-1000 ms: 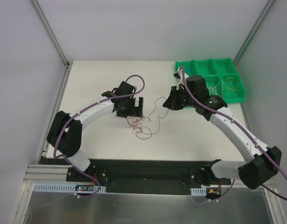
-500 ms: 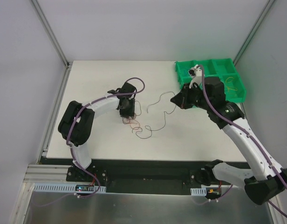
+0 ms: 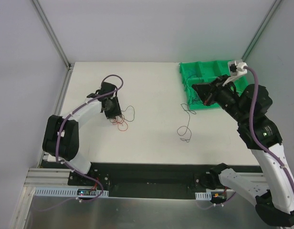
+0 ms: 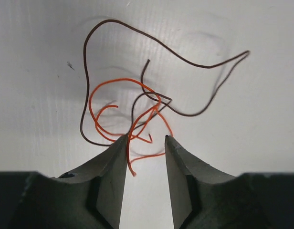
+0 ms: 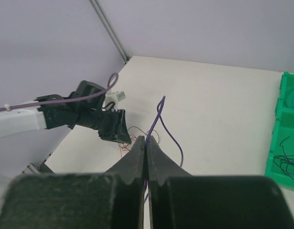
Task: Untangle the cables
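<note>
Table (image 3: 152,86), green bin (image 3: 200,67) at far right. My right gripper (image 5: 146,139), pinched on one purple cable (image 5: 158,113), hovers by the bin. Left gripper (image 4: 146,140), fingers apart, straddles the orange-and-dark tangle (image 4: 154,102). Risks, I judge: the trailing tail missing the bin; left closing on several strands.

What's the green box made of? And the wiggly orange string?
The green box looks like hard moulded plastic: one even colour, with stiff dividing walls. The orange string is probably plastic-coated wire: smooth, holding springy curls.
</note>
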You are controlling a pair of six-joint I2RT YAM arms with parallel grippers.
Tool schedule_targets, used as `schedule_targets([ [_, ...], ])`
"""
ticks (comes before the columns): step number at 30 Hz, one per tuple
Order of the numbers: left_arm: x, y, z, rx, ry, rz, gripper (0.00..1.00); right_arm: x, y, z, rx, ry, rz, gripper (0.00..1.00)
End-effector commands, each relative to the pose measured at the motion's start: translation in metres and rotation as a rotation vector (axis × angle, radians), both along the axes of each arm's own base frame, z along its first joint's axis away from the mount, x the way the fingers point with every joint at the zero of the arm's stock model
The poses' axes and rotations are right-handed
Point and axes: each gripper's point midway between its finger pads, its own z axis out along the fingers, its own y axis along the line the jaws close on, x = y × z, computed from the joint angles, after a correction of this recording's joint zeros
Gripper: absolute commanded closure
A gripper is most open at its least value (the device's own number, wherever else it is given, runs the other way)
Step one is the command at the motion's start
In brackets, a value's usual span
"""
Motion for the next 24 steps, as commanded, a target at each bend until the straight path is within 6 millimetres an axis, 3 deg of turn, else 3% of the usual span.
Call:
schedule_targets([
  [1,0.005,-0.006,0.048,-0.064,-0.13,-0.023,0.57,0.026,0.018,-0.019,-0.022,0.072,0.023,0.99],
  [4,0.002,-0.012,0.076,-0.104,-0.204,-0.074,0.39,0.03,0.027,-0.04,-0.034,0.143,0.055,0.99],
  [8,-0.002,-0.033,0.124,-0.214,-0.312,-0.219,0.18,0.03,0.028,-0.096,-0.082,0.299,0.044,0.99],
  [15,-0.012,-0.073,0.198,-0.421,-0.429,-0.46,0.09,0.002,-0.001,-0.223,-0.235,0.676,-0.085,0.99],
  [18,-0.011,-0.078,0.212,-0.437,-0.463,-0.512,0.07,-0.008,-0.01,-0.262,-0.287,0.793,-0.119,0.99],
  [24,-0.005,-0.075,0.185,-0.395,-0.416,-0.516,0.07,-0.013,-0.021,-0.308,-0.418,0.97,-0.174,0.93],
])
